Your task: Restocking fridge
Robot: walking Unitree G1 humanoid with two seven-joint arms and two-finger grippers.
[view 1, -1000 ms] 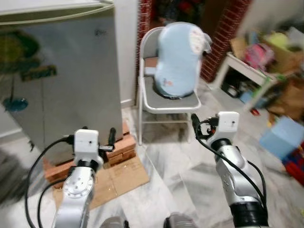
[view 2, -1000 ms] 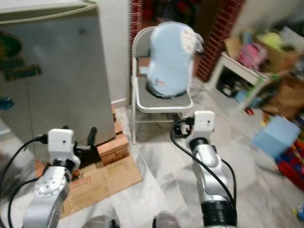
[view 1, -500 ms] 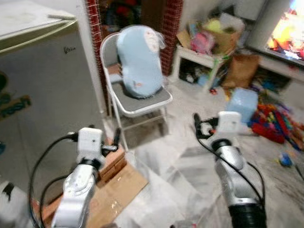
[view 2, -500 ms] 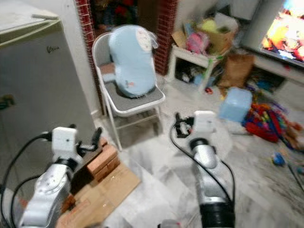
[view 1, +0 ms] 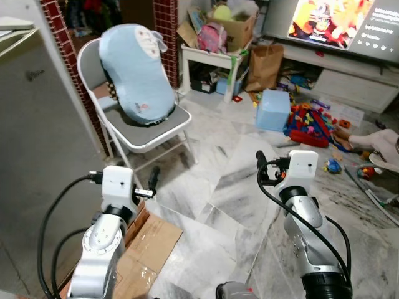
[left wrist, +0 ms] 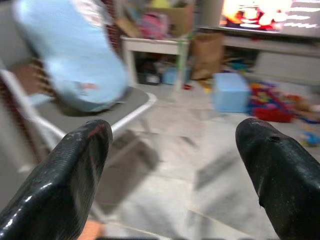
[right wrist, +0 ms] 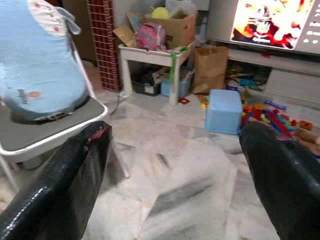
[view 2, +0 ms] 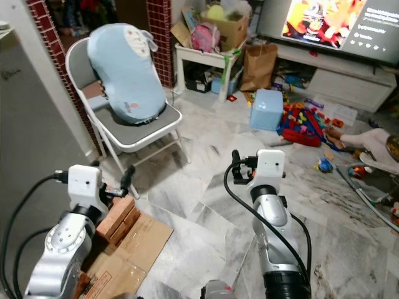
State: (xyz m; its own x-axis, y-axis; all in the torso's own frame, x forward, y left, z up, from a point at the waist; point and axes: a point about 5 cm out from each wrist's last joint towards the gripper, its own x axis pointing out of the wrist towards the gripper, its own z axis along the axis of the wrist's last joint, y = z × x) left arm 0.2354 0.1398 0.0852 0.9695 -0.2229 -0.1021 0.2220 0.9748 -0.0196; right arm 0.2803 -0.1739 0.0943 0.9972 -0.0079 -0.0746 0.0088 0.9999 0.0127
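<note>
I don't think the restocking has really begun. My left gripper (left wrist: pixel 170 165) is spread wide with nothing in it, and my right gripper (right wrist: pixel 175 170) is the same, wide apart and bare. Both are held up in front of me, over the marble floor (view 1: pixel 230 199).

The fridge (view 1: pixel 43 124) is at my far left, its big grey door shut, and I can't see what is inside. It sits beside some bricks (view 2: pixel 118 215) and flat cardboard (view 1: pixel 146 243).

I can't see any food or drink to put away. Ahead is a folding chair (view 1: pixel 149 134) with a blue cushion (view 1: pixel 134 75) on it. Further off are a blue box (view 1: pixel 272 110), a heap of toys (view 1: pixel 312 118), a paper bag (view 1: pixel 264 65) and a lit TV (view 1: pixel 336 18).

So I guess nearly all of the job is left: find the goods, pick them up, get the fridge open, and put them in.
</note>
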